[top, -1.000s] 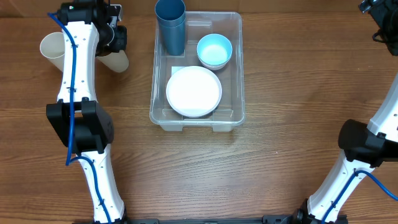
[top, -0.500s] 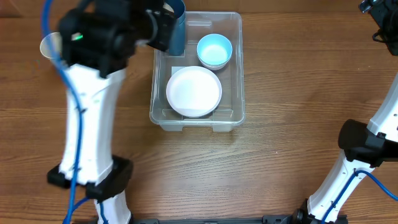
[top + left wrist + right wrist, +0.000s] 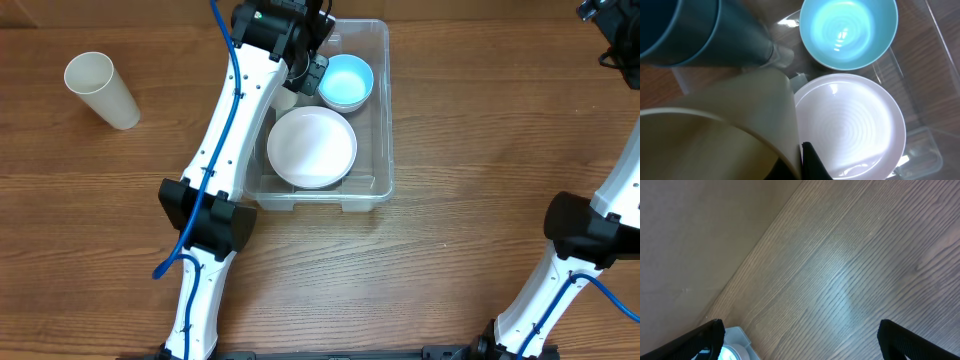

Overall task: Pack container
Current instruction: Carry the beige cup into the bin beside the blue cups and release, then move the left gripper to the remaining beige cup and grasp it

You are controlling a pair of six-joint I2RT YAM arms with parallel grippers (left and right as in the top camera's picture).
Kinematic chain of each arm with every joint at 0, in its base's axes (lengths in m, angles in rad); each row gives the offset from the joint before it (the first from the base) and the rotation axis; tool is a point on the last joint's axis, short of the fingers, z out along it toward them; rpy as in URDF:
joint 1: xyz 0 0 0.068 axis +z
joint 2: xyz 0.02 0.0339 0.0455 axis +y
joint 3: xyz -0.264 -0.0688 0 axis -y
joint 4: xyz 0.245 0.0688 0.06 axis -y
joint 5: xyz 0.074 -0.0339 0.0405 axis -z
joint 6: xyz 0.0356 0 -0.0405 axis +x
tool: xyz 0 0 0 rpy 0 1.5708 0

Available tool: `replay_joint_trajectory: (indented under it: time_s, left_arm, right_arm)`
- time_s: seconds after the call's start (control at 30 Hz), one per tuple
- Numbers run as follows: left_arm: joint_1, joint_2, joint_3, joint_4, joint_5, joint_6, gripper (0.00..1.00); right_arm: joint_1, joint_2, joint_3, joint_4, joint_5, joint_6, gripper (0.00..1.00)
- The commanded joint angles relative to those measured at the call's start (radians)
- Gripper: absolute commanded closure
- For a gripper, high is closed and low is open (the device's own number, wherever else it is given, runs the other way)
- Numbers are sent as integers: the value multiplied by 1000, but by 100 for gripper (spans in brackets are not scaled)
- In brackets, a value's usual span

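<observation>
Step in hand, as I judge it: the cup-loading part of packing. The L gripper (image 3: 305, 60) hung over the large clear rectangular plastic container (image 3: 389, 110), near its far-left corner, w/ a cream paper cup (image 3: 715, 135) pinched in its jaws. The cup filled the lower left of the wrist view. Both dark fingertips (image 3: 812, 162) showed, one on each side of the cup wall. I can't tell how deep the grip went.

Relative to that hand:
- A stack of dark blue plastic cups (image 3: 700, 35) sat just beyond the held cup, to one side.
- A light blue round bowl (image 3: 847, 30) sat beyond the fingertips on the other side.
- A white round plate (image 3: 850, 130) lay below, just beside the fingers.
- All 3 were inside the container.
- A 2nd cream paper cup (image 3: 100, 88) sat well off to the hand's left on the wooden tabletop (image 3: 450, 250), outside the container.

Next move, IMO: lower the held cup into the narrow gap btwn the blue stack and the plate, or nest it on the stack, then spread the jaws. Clearance looked tight, and a light paper cup could tip. The 2nd cup is not yet packed.

The R gripper (image 3: 807, 340) was spread wide w/ nothing btwn its fingers (image 3: 705, 335), over bare wood. A container corner was just beside one finger.
</observation>
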Motion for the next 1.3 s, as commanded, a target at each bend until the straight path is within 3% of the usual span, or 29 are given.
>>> replay_joint_trajectory:
  time_s: [0.0, 0.23, 0.27, 0.33, 0.4, 0.73, 0.9, 0.97, 1.03, 1.27]
  left_arm:
    - [2, 39, 6, 10, -23, 5, 96]
    - [13, 76, 6, 5, -102, 5, 96]
    - [14, 76, 6, 5, -102, 5, 90]
    - [14, 76, 6, 0, -102, 5, 64]
    - [14, 76, 6, -8, -102, 5, 55]
    - [12, -14, 17, -17, -103, 5, 56]
    - [12, -245, 17, -38, -106, -37, 55]
    - [19, -330, 17, -73, -224, -83, 52]
    - [58, -390, 17, -87, -346, -97, 48]
    - [363, -315, 14, -87, -272, -216, 40]
  right_arm:
    - [3, -5, 6, 3, 2, 5, 0]
    - [3, -5, 6, 3, 2, 5, 0]
    - [3, -5, 6, 3, 2, 5, 0]
    - [3, -5, 6, 3, 2, 5, 0]
    - [3, -5, 6, 3, 2, 5, 0]
    - [3, -5, 6, 3, 2, 5, 0]
    - [3, -5, 6, 3, 2, 5, 0]
    - [3, -5, 6, 3, 2, 5, 0]
    - [3, -5, 6, 3, 2, 5, 0]
    - [3, -5, 6, 3, 2, 5, 0]
